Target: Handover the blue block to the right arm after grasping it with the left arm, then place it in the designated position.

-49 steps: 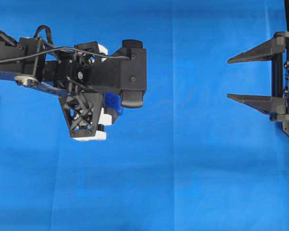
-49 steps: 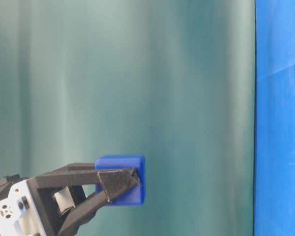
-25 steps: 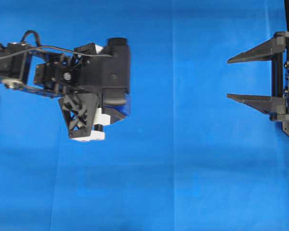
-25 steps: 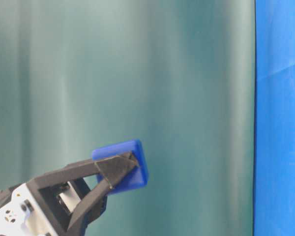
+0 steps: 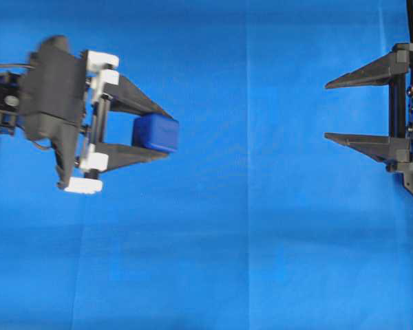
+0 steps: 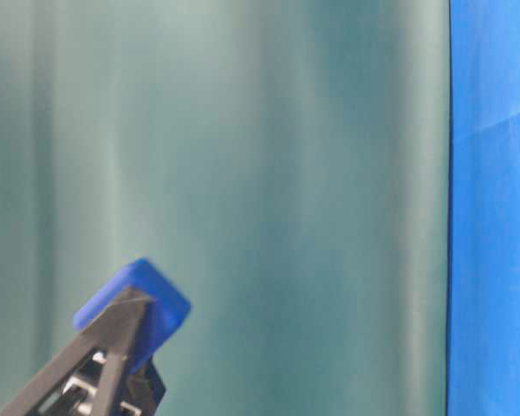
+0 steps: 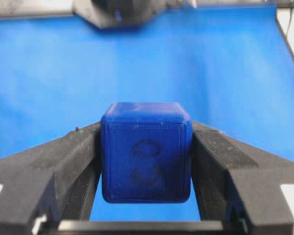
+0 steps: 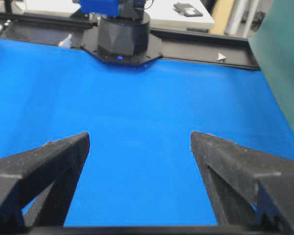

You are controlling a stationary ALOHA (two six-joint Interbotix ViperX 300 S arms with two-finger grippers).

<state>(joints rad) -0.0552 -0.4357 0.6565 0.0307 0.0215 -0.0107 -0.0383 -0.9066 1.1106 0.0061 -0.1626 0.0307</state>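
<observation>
The blue block is a dark-blue cube with a faint embossed figure on the face toward the left wrist camera. My left gripper is shut on it, one black finger pressed to each side, and holds it above the cloth, fingers pointing right. In the table-level view the block shows tilted at the lower left between the fingertips. My right gripper stands open at the right edge, fingers pointing left, nothing between them. A wide stretch of cloth separates the two grippers.
Blue cloth covers the table. A green backdrop fills the table-level view. The left arm's black base and a black rail stand at the far end in the right wrist view.
The left wrist has rotated so that its fingers and the block now point right toward the right gripper, and it has risen a little. The right gripper has not moved.
</observation>
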